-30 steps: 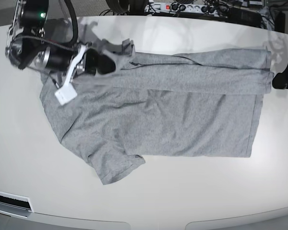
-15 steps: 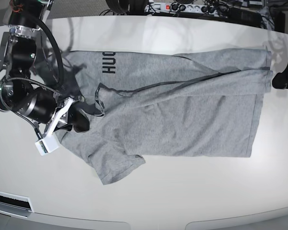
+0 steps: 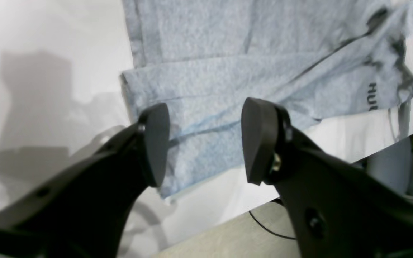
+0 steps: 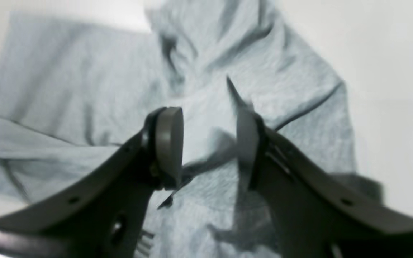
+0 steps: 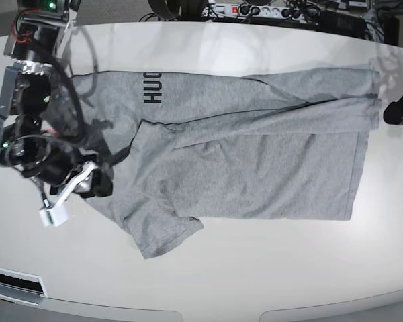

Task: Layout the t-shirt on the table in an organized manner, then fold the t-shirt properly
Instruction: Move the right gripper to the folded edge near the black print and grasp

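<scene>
Since a moment ago, the right pincer [image 5: 97, 182] has let go and its fold has dropped flat.
White table [image 5: 255, 268] carries the grey t-shirt [image 5: 255, 161] centrally, lettering at 11 o'clock; right pincer parted, empty, at 9; left pincer [image 3: 203, 143] wide, empty, at 3.

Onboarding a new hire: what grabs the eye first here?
The grey t-shirt sprawled across the white table, half folded lengthwise with black lettering exposed near the collar end. Next, the right gripper, jaws open at the shirt's shoulder, while the left gripper hangs open over the hem corner.
</scene>
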Robot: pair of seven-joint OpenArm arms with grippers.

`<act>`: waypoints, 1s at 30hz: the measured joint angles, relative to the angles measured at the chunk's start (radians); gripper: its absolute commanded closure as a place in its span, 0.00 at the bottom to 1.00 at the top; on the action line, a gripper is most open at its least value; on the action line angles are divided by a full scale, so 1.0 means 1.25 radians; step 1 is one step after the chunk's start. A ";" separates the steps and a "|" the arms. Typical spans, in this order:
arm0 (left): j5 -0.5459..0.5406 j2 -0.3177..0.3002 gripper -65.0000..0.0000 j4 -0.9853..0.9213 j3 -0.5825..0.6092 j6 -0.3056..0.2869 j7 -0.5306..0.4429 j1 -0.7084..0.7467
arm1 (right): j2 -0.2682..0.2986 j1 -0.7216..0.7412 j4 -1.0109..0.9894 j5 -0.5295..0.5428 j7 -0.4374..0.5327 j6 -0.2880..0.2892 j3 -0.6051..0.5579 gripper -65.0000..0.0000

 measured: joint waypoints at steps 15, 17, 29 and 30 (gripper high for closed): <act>0.008 -0.004 1.00 0.198 0.039 -0.002 0.035 0.000 | 0.091 -0.171 0.042 0.164 -0.141 0.041 -0.090 1.00; 0.126 -0.005 1.00 0.222 0.100 -0.002 -0.016 -0.001 | 0.091 -0.184 0.042 0.007 -0.046 0.040 -0.116 1.00; 0.569 0.081 1.00 0.223 0.430 0.116 -0.249 -0.040 | 0.093 -0.213 0.039 -0.246 0.134 -0.030 -0.181 1.00; 0.576 0.092 1.00 0.218 0.432 0.130 -0.263 -0.038 | 0.093 -0.213 0.036 -0.246 0.135 -0.029 -0.181 1.00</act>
